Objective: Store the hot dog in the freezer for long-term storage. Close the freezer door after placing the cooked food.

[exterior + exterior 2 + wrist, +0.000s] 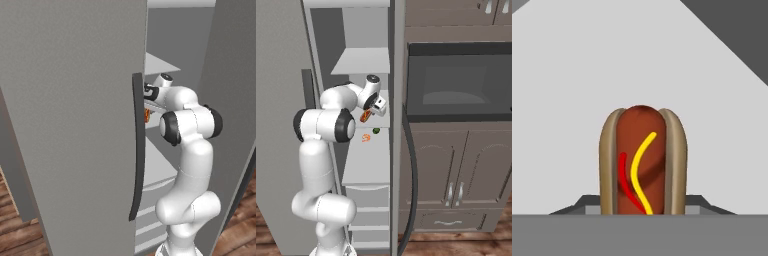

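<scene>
The freezer (363,62) stands open, showing white shelves and white drawers below. My gripper (368,113) reaches in over the middle shelf and is shut on the hot dog (364,116), a red-orange sausage in a tan bun. In the hand view the hot dog (643,160) stands between my fingertips, striped red and yellow, above the pale shelf. The left base view has a bit of the hot dog (147,115) peeking out beside the long dark handle (138,150) of the left door (75,125), which is shut and covers the left half.
A small dark green round item (376,131) and a flat orange scrap (366,138) lie on the shelf below my hand. To the right are the fridge's right door edge (398,125), a dark microwave (456,80) and brown cabinets (456,175).
</scene>
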Controlling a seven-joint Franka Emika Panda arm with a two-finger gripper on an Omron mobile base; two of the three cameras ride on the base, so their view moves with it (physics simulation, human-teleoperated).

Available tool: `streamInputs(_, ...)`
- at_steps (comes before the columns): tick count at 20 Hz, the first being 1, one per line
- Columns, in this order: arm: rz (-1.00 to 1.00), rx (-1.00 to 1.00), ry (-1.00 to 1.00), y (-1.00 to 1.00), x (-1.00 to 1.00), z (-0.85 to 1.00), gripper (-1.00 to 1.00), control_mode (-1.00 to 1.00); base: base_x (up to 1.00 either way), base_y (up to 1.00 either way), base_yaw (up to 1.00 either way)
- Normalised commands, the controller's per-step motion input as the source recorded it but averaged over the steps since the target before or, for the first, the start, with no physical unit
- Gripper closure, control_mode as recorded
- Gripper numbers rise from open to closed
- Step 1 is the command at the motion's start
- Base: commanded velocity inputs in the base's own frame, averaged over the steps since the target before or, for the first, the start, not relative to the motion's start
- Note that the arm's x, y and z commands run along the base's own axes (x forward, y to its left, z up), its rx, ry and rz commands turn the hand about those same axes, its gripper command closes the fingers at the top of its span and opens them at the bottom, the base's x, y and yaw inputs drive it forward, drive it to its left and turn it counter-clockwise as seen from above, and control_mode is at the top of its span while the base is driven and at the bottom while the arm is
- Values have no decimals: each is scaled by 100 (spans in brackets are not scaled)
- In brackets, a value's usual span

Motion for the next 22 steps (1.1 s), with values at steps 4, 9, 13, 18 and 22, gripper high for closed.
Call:
streamInputs(4,0,0,0,0,5,-4,-100,-100,0,0,0)
streamInputs(9,0,0,-1,0,0,0,-100,-100,0,0,0)
streamInputs(13,0,0,-2,0,0,0,-100,-100,0,0,0)
streamInputs(18,0,0,-1,0,0,0,-100,-100,0,0,0)
streamInputs(22,0,0,0,0,0,0,-100,-100,0,0,0)
